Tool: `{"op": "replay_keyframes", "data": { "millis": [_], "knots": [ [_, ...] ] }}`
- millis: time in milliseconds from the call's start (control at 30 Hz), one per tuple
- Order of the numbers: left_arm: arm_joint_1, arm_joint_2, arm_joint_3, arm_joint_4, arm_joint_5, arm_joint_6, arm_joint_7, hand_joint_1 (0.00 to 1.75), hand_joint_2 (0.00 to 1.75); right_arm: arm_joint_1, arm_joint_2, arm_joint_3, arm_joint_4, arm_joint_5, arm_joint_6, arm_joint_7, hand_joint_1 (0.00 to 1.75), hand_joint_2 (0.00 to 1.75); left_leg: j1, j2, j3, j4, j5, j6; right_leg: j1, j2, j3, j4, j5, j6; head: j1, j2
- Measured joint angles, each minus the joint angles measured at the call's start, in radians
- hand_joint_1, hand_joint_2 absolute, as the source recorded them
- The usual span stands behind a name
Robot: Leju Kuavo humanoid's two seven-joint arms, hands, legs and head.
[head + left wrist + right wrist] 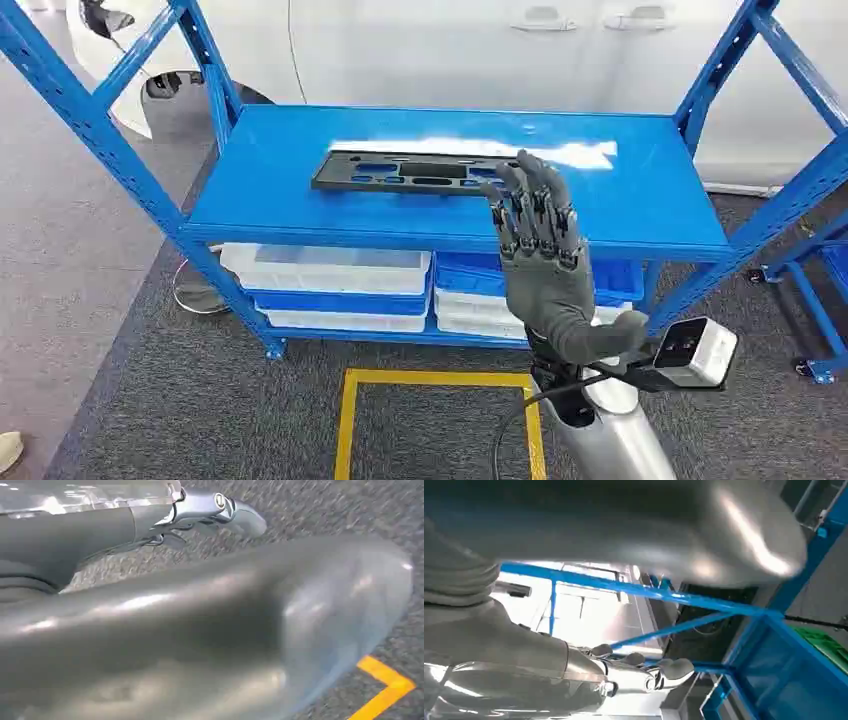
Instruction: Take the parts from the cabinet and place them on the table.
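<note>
A long flat black part with slots lies on the top board of the blue cabinet, left of centre. My right hand is raised in front of the cabinet's front edge, fingers spread and pointing up, holding nothing. Its fingertips overlap the part's right end in the head view; I cannot tell if they touch. In the right wrist view the right hand has the blue frame beyond it. My left hand hangs over the grey floor with its fingers stretched out and nothing in them.
White and blue bins fill the cabinet's lower shelf. A white car stands close behind. A yellow floor marking lies in front on grey carpet. Another blue rack is at the right. A shoe shows at lower left.
</note>
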Motion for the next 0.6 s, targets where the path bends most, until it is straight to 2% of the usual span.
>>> {"op": "replay_keyframes", "data": {
  "millis": [33,67,100,133,200,233,267,367,400,433,467,500,533,567,600],
  "knots": [
    [0.001,0.002,0.000,0.000,-0.004,0.000,0.000,0.00,0.00,0.001,0.000,-0.006,0.000,-0.007,0.006,0.004,0.00,0.00,0.004,0.000,-0.041,0.077,-0.031,-0.005,0.000,0.003,0.001,0.000,-0.002,-0.002,0.000,0.000],
    [0.003,0.002,0.000,0.000,-0.004,0.000,0.000,0.00,0.00,0.003,0.000,-0.008,0.000,-0.010,0.008,0.006,0.00,0.00,0.008,0.000,-0.074,0.136,-0.048,-0.010,0.000,0.008,0.001,0.001,-0.003,-0.002,0.000,0.000],
    [0.004,0.002,0.000,0.000,-0.005,0.000,0.001,0.00,0.00,0.005,0.000,-0.010,0.000,-0.010,0.010,0.007,0.00,0.00,0.012,0.000,-0.093,0.160,-0.042,-0.014,-0.001,0.016,0.002,0.002,-0.005,0.001,-0.001,0.000],
    [0.004,0.002,0.000,0.000,-0.005,0.000,0.001,0.00,0.00,0.006,0.000,-0.013,0.000,-0.010,0.011,0.008,0.00,0.00,0.017,0.000,-0.085,0.133,-0.010,-0.017,-0.003,0.024,0.004,0.003,-0.007,0.004,0.000,0.000],
    [0.004,0.003,0.000,0.000,-0.006,0.000,0.001,0.00,0.00,0.006,0.000,-0.020,0.000,-0.010,0.011,0.008,0.00,0.00,0.026,-0.007,-0.004,-0.049,0.102,-0.024,-0.009,0.045,0.013,0.012,-0.017,0.014,0.000,0.000],
    [0.006,0.004,0.000,0.001,-0.007,0.000,0.001,0.00,0.00,0.006,0.002,-0.022,0.000,-0.010,0.011,0.008,0.00,0.00,0.034,-0.039,0.027,-0.126,0.127,-0.027,-0.010,0.051,0.012,0.016,-0.023,0.020,-0.001,0.000],
    [0.008,0.004,0.000,0.005,-0.007,0.000,0.002,0.00,0.00,0.006,0.002,-0.023,0.002,-0.010,0.011,0.008,0.00,0.00,0.032,-0.074,0.038,-0.142,0.108,-0.023,-0.006,0.062,0.004,0.024,-0.025,0.027,-0.001,0.000],
    [0.005,0.004,0.000,0.005,-0.008,-0.001,0.000,0.00,0.00,0.011,0.003,-0.026,0.008,-0.001,0.005,-0.001,0.00,0.00,0.023,-0.050,0.037,-0.137,0.103,-0.001,-0.015,0.089,-0.003,0.016,-0.018,0.047,0.001,0.000],
    [0.004,0.004,0.000,0.005,-0.008,-0.001,0.000,0.00,0.00,0.011,0.003,-0.029,0.009,-0.002,0.005,-0.003,0.00,0.00,0.028,-0.042,0.042,-0.146,0.106,0.008,-0.015,0.098,-0.002,0.015,-0.019,0.054,0.000,0.000],
    [0.004,0.004,0.000,0.005,-0.008,-0.002,0.000,0.00,0.00,0.012,0.003,-0.032,0.009,0.000,0.005,-0.005,0.00,0.00,0.029,-0.030,0.049,-0.153,0.109,0.016,-0.016,0.068,-0.004,0.029,-0.027,0.056,0.002,0.000],
    [0.004,0.004,0.000,0.005,-0.008,-0.002,-0.001,0.00,0.00,0.010,0.003,-0.034,0.009,0.001,0.004,-0.005,0.00,0.00,0.027,-0.023,0.054,-0.156,0.106,0.025,-0.012,0.030,-0.026,0.075,-0.052,0.059,0.007,0.000],
    [0.005,0.004,0.001,0.005,-0.008,-0.002,-0.002,0.00,0.00,0.009,0.003,-0.034,0.011,0.007,-0.002,-0.005,0.00,0.00,0.023,-0.016,0.055,-0.156,0.104,0.029,-0.012,0.015,-0.069,0.156,-0.090,0.061,0.008,0.000],
    [0.005,0.004,0.001,0.005,-0.009,-0.003,-0.002,0.00,0.00,0.011,0.003,-0.034,0.014,0.013,-0.010,-0.005,0.00,0.00,0.019,-0.009,0.056,-0.156,0.102,0.033,-0.013,0.010,-0.115,0.241,-0.125,0.063,0.008,0.000],
    [0.005,0.004,0.001,0.005,-0.014,-0.003,-0.003,0.00,0.00,0.013,0.003,-0.035,0.018,0.017,-0.016,-0.003,0.00,0.00,0.017,-0.002,0.057,-0.156,0.100,0.035,-0.014,0.009,-0.158,0.317,-0.148,0.064,0.008,0.000],
    [0.005,0.005,0.001,0.005,-0.019,-0.002,-0.005,0.00,0.00,0.015,0.003,-0.037,0.021,0.017,-0.021,-0.003,0.00,0.00,0.016,0.001,0.059,-0.156,0.098,0.036,-0.014,0.009,-0.181,0.350,-0.144,0.064,0.008,0.000]
  ]
}}
